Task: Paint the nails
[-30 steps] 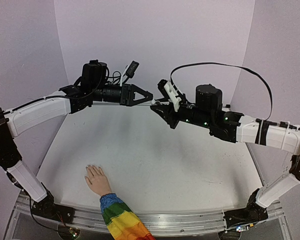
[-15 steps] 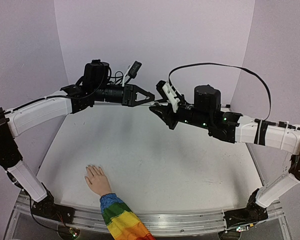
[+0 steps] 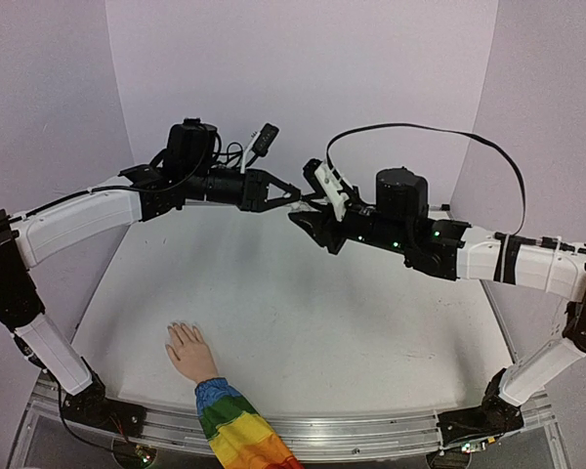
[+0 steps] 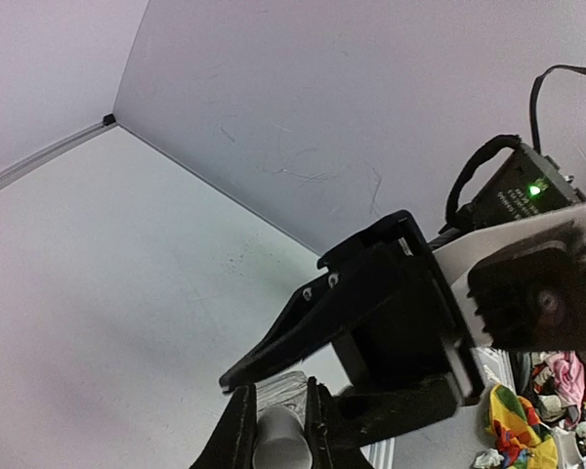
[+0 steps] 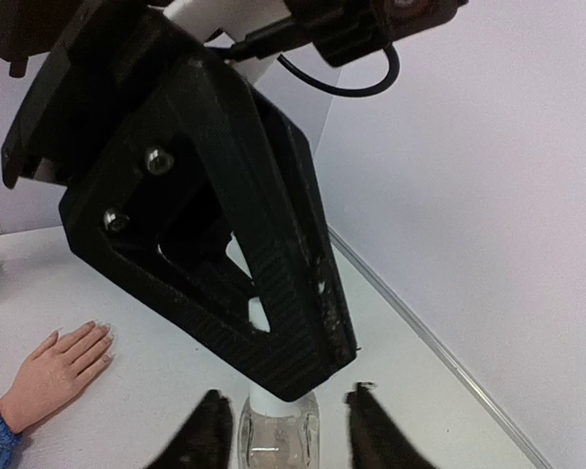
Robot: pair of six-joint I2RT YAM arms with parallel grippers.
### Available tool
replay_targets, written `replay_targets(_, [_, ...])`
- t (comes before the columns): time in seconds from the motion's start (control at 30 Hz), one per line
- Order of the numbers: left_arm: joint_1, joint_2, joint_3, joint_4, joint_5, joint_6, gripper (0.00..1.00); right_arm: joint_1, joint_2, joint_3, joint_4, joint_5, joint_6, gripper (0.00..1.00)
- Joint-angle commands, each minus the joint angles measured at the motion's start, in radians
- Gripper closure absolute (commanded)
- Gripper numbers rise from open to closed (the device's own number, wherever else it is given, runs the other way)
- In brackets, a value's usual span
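Left gripper (image 4: pixel 276 430) now clamped on white cap (image 4: pixel 279 447) (was half open); right gripper (image 5: pixel 285 410) loosened, fingers apart just beside clear bottle (image 5: pixel 278 437) between them.

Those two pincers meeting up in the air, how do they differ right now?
The left pincer is clamped shut on the white cap; the right pincer stands open, straddling the clear bottle. The left pincer points rightward, the right pincer leftward, tip to tip. Both are black, two-fingered and raised above the table.
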Motion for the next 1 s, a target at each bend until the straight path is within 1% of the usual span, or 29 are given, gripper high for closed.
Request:
replay_targets(0.0, [0.002, -0.046, 0.064, -0.138, -0.174, 0.101, 1.00, 0.005, -0.012, 0.042, 0.074, 0.064, 0.012, 0.41])
replay_targets(0.07, [0.017, -0.059, 0.053, -0.181, -0.276, 0.130, 1.00, 0.006, -0.026, 0.016, 0.072, 0.112, 0.021, 0.29])
replay_targets(0.13, [0.052, -0.084, 0.005, -0.184, -0.378, 0.124, 1.00, 0.006, -0.048, -0.017, 0.070, 0.147, 0.030, 0.17])
replay_targets(0.17, [0.073, -0.100, -0.025, -0.182, -0.430, 0.119, 1.00, 0.006, -0.062, -0.034, 0.070, 0.157, 0.036, 0.13])
replay_targets(0.2, [0.092, -0.118, -0.064, -0.179, -0.493, 0.116, 1.00, 0.005, -0.075, -0.050, 0.069, 0.168, 0.040, 0.11])
replay_targets(0.33, [0.158, -0.180, -0.217, -0.142, -0.761, 0.126, 1.00, 0.005, -0.133, -0.113, 0.063, 0.213, 0.056, 0.07])
replay_targets(0.43, [0.221, -0.198, -0.326, -0.123, -0.884, 0.106, 1.00, 0.005, -0.168, -0.153, 0.058, 0.246, 0.063, 0.07])
replay_targets(0.6, [0.339, -0.204, -0.455, -0.112, -1.003, -0.001, 1.00, 0.004, -0.204, -0.180, 0.058, 0.274, 0.067, 0.05])
replay_targets(0.7, [0.372, -0.189, -0.511, -0.112, -1.066, -0.065, 1.00, 0.004, -0.207, -0.182, 0.058, 0.273, 0.069, 0.05])
replay_targets(0.83, [0.411, -0.159, -0.566, -0.109, -1.077, -0.164, 1.00, 0.004, -0.199, -0.177, 0.058, 0.266, 0.072, 0.05])
replay_targets(0.97, [0.428, -0.118, -0.586, -0.109, -1.077, -0.212, 1.00, 0.004, -0.197, -0.173, 0.058, 0.265, 0.077, 0.05])
